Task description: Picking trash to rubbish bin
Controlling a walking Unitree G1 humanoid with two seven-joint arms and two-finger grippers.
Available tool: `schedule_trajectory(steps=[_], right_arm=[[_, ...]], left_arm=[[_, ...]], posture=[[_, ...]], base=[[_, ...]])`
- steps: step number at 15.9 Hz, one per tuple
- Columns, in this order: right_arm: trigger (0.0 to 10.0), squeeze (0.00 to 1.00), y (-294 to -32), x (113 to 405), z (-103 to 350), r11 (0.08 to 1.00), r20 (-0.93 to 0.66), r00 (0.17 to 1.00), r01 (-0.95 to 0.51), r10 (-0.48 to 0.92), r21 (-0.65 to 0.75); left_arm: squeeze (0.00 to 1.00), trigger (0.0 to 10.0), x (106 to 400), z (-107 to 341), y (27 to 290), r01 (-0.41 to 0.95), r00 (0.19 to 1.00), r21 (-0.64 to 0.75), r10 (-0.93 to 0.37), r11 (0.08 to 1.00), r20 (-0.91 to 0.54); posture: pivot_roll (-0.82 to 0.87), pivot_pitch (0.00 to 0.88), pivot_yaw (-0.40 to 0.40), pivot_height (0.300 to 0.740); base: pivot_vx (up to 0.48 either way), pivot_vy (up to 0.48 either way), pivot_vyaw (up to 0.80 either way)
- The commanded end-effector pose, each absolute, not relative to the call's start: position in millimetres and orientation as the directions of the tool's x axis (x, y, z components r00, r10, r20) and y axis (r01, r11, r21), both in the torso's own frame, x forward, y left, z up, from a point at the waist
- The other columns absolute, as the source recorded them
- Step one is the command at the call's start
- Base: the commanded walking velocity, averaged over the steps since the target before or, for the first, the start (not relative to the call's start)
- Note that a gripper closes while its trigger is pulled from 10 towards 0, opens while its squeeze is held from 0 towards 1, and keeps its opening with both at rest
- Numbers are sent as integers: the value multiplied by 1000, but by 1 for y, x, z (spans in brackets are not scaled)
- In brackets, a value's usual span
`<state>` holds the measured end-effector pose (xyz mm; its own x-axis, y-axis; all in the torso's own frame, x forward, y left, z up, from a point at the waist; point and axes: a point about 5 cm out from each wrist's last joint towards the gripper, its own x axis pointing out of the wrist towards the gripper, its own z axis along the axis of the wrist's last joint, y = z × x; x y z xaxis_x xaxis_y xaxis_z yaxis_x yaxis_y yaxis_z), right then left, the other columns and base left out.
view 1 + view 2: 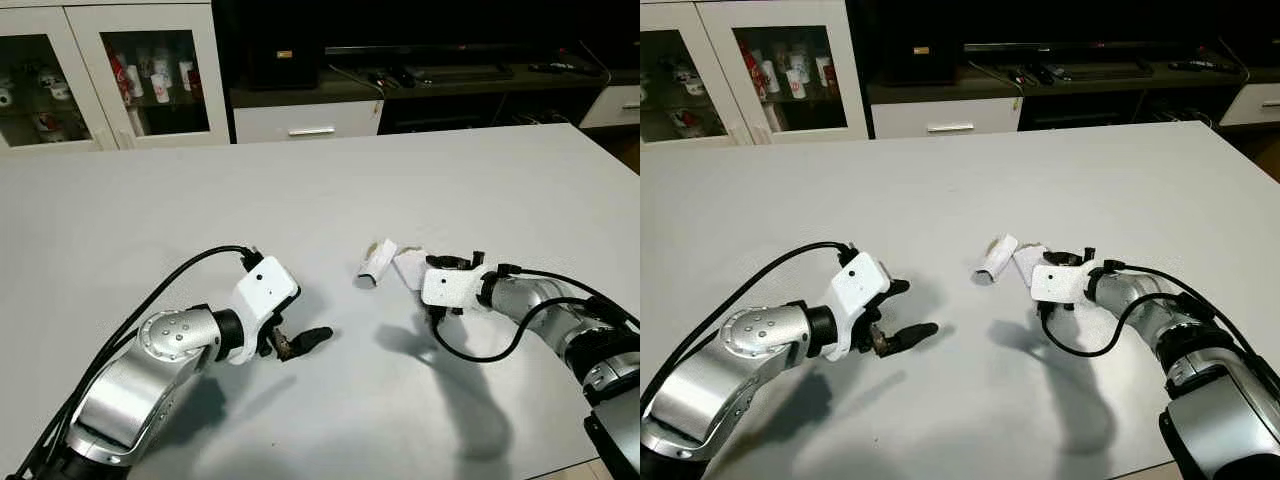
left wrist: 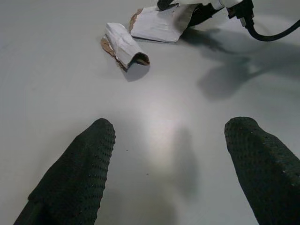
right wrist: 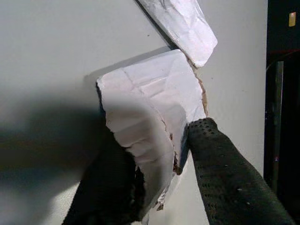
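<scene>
The right claw [image 3: 161,176] covers the near edge of the torn card piece [image 3: 145,108] it pinches, its fingertips are hidden behind the wrist from the head views, and the rolled scrap [image 3: 180,23] beyond that piece is cut off.

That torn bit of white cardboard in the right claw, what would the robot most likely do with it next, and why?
Probably lift it a little off the table. The right gripper already has its fingers closed on the flat cardboard piece, whose far end seems to rest on the surface beside the rolled piece. No bin is in sight, so raising it comes before carrying. The left gripper waits open nearby.
</scene>
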<state>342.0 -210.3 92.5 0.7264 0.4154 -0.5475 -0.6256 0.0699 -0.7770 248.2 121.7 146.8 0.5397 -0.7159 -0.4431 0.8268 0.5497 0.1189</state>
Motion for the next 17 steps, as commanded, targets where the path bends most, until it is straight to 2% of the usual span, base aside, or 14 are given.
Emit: schedule_trajectory(steps=[1, 8, 14, 15, 17], right_arm=[[0, 0, -212, 343, 95, 96, -545, 727, -632, 418, -769], [0, 0, -222, 347, 111, 207, -490, 758, -612, 431, -764], [0, 0, -251, 339, 138, 394, -343, 828, -524, 444, -755], [0, 0, -260, 337, 152, 466, -266, 866, -460, 424, -755], [0, 0, -264, 336, 162, 510, -218, 888, -418, 406, -752]], left_arm=[[0, 10000, 247, 148, 119, 836, 528, 118, -728, 536, -437], [0, 10000, 250, 149, 119, 828, 543, 125, -723, 547, -428], [0, 10000, 256, 151, 120, 799, 587, 145, -705, 583, -399], [0, 10000, 262, 153, 123, 773, 622, 161, -683, 614, -382], [0, 10000, 267, 154, 125, 750, 650, 177, -662, 637, -372]], posture=[[29, 0, -38, 740], [26, 0, -42, 740], [18, 0, -31, 740], [12, 0, -23, 740], [9, 0, -17, 740]], base=[[0, 0, 0], [0, 0, 0], [0, 0, 0], [0, 0, 0], [0, 0, 0]])
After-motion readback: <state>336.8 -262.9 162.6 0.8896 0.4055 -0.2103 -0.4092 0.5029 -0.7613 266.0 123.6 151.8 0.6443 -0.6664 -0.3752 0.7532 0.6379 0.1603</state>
